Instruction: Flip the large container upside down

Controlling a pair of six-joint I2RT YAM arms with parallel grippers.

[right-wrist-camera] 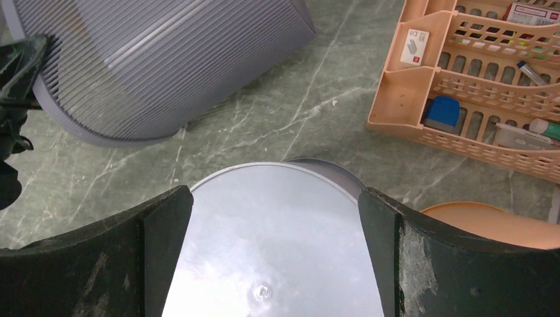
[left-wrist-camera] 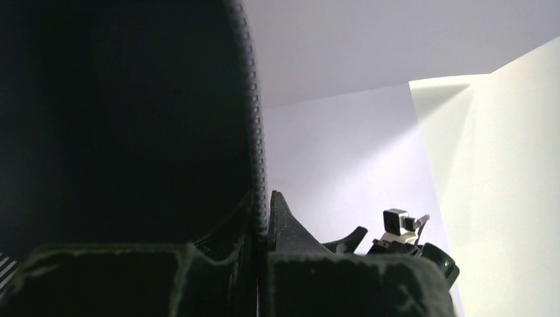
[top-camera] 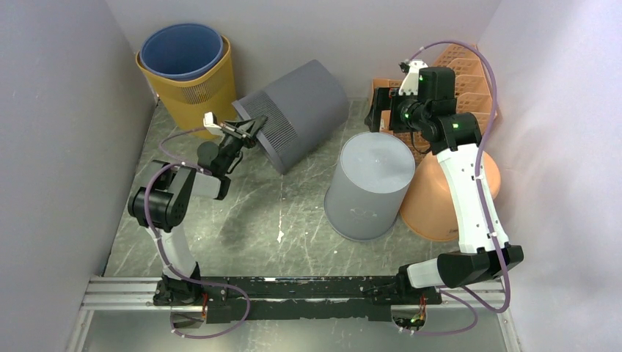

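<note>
Seen from my remote desk: left hand (top-camera: 246, 130) clamped on rim of large ribbed grey container (top-camera: 301, 110), which is tipped on its side at back of marbled surface (top-camera: 293, 227), mouth toward left arm (left wrist view shows rim pinched between fingers (left-wrist-camera: 287, 221), interior dark). Right hand (right-wrist-camera: 274, 191) spread wide above flat base of smooth grey bin (top-camera: 370, 183), inverted just beside inverted orange bin (top-camera: 447, 202). Blue bin (top-camera: 180, 51) nested in yellow bin (top-camera: 202, 95), back left corner.
</note>
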